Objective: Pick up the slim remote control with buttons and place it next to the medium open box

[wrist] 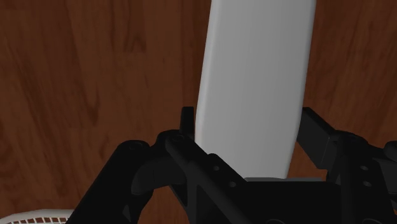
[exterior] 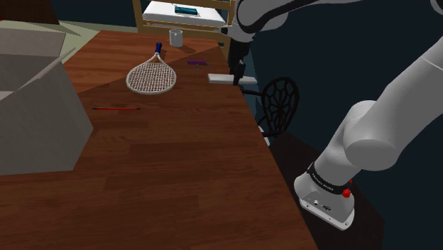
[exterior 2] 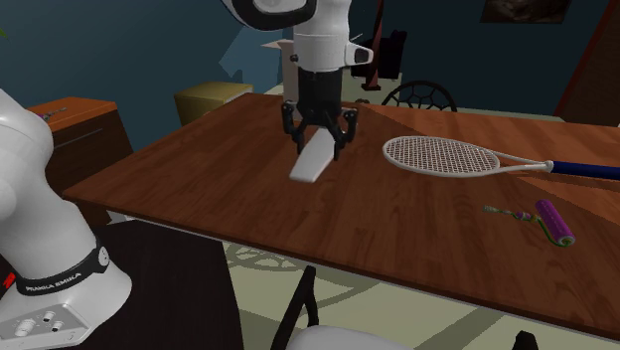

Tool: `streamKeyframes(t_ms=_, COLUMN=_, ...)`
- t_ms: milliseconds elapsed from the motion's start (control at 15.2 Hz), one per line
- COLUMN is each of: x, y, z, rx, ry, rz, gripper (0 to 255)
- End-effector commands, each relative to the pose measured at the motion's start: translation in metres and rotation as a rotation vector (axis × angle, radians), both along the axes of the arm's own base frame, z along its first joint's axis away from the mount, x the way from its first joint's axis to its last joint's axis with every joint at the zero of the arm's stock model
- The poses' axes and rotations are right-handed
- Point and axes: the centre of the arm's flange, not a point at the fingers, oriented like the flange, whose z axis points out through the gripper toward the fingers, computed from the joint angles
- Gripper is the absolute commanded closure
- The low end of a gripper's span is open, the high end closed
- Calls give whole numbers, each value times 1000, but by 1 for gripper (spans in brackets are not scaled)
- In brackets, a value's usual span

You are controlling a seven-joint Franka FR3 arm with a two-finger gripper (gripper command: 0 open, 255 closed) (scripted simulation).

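At the shoulder view's far left stood the grey open box (exterior: 34, 117), on the reddish-brown wooden worktop (exterior: 177, 167). Just beside it to the right lay a thin red stick (exterior: 116, 109). Further right and further back rested a racket (exterior: 151, 77) with a blue grip, a white mug (exterior: 176, 37) behind it, and then a small purple roller (exterior: 197, 62). Right of these, near the worktop's edge and well apart from the box, was the remote control (exterior: 220, 79), a plain pale grey slab. Its long axis ran roughly across that view, and one end pointed left toward the racket. The black jaws came down near its middle from the white arm (exterior: 383, 121) and pinched its two long sides across the narrow width. A black chair (exterior: 280, 103) stood beyond the edge. In the second exterior view the remote control (exterior 2: 311, 159) stretched from the jaws toward the camera, with the racket (exterior 2: 442, 154) and the roller (exterior 2: 554, 221) off to its right. Whether the slab sat on the wood or just above it could not be told.
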Motion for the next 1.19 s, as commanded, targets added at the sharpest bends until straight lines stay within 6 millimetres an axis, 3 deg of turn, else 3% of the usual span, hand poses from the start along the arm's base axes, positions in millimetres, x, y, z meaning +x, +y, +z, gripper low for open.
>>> streamKeyframes(t_ms=0, x=1, y=0, z=11, rx=0, ry=0, rz=0, gripper=255)
streamKeyframes(t_ms=1122, x=1, y=0, z=101, rx=0, ry=0, rz=0, gripper=255)
